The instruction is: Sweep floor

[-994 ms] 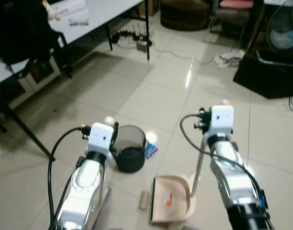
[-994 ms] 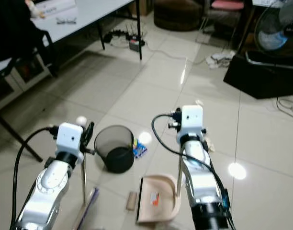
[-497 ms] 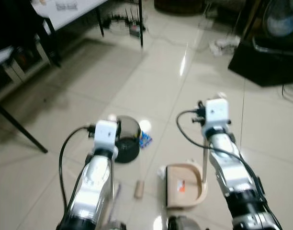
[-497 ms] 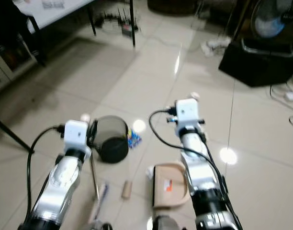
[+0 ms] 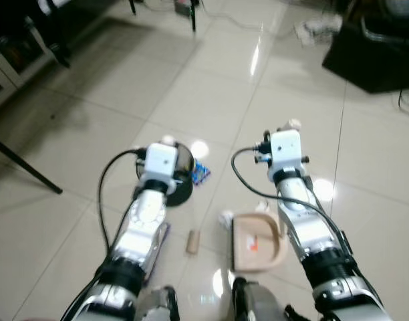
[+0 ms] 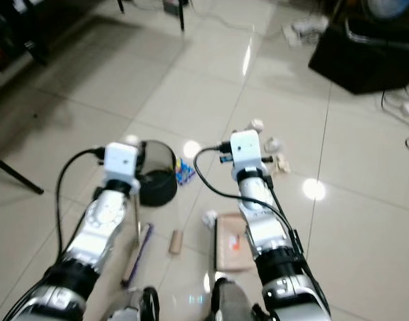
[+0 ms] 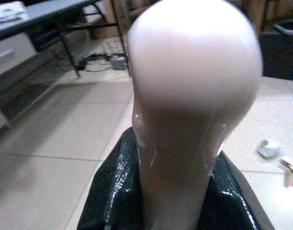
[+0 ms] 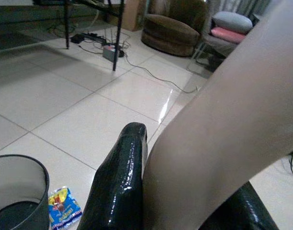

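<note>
Dustpan (image 5: 259, 243) lies on the floor (image 5: 211, 100) beside the bin (image 6: 156, 180). Right gripper (image 8: 185, 191) pinches its pole (image 8: 223, 124); left gripper (image 7: 170, 201) seems clamped on the broom handle (image 7: 192, 91), brush (image 6: 138, 254) resting near a cardboard tube (image 6: 174, 241).

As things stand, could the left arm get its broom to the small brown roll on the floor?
Probably yes. The left gripper holds the broom, whose head rests on the tile right beside the brown roll, with bare floor between them. The bin stands farther off.
</note>
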Controlling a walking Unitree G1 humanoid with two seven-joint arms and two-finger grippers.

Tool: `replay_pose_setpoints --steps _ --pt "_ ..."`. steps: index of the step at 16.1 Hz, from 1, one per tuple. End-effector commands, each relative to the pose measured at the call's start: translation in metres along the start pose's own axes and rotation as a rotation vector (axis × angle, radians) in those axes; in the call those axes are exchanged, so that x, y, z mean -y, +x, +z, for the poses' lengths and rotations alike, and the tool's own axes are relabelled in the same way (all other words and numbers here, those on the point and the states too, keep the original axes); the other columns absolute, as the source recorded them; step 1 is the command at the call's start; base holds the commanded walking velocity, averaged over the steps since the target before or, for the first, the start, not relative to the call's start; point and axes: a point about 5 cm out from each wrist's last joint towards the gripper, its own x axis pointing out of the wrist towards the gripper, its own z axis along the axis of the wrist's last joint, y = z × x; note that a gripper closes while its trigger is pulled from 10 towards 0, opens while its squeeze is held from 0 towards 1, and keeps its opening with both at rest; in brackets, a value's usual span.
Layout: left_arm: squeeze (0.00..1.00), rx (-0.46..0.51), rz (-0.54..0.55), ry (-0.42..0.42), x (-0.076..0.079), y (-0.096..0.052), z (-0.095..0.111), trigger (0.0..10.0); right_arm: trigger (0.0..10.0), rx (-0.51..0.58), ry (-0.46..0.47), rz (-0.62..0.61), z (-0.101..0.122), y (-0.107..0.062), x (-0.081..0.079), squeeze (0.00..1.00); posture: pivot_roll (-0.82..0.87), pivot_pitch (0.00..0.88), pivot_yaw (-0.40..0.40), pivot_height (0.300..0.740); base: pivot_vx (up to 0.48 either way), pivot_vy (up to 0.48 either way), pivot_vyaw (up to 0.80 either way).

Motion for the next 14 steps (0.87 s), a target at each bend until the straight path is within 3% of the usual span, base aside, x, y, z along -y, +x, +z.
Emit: replay_pose_setpoints --steps 1,6,9,14 --pt "0.00 0.005 -0.008 0.034 0.001 0.001 -0.001 10.0 10.0 0.027 -0.015 0.017 0.003 0.000 -0.011 0.00 -0.09 0.331 0.026 0.740 0.000 0.000 0.00" --pt "0.00 0.018 0.019 0.046 -0.008 0.013 0.001 10.0 10.0 0.033 0.017 0.104 0.004 -0.007 -0.046 0.00 -0.09 0.347 0.021 0.740 0.000 0.000 0.00" --pt "0.00 0.035 0.024 0.024 -0.003 0.021 0.006 10.0 10.0 0.053 0.033 0.128 0.009 -0.011 -0.061 0.00 -0.10 0.352 0.022 0.740 0.000 0.000 0.00" --pt "0.00 0.060 0.053 -0.129 0.005 0.028 0.014 10.0 10.0 0.029 0.080 0.126 0.009 -0.015 -0.069 0.00 -0.12 0.355 0.019 0.740 0.000 0.000 0.00"
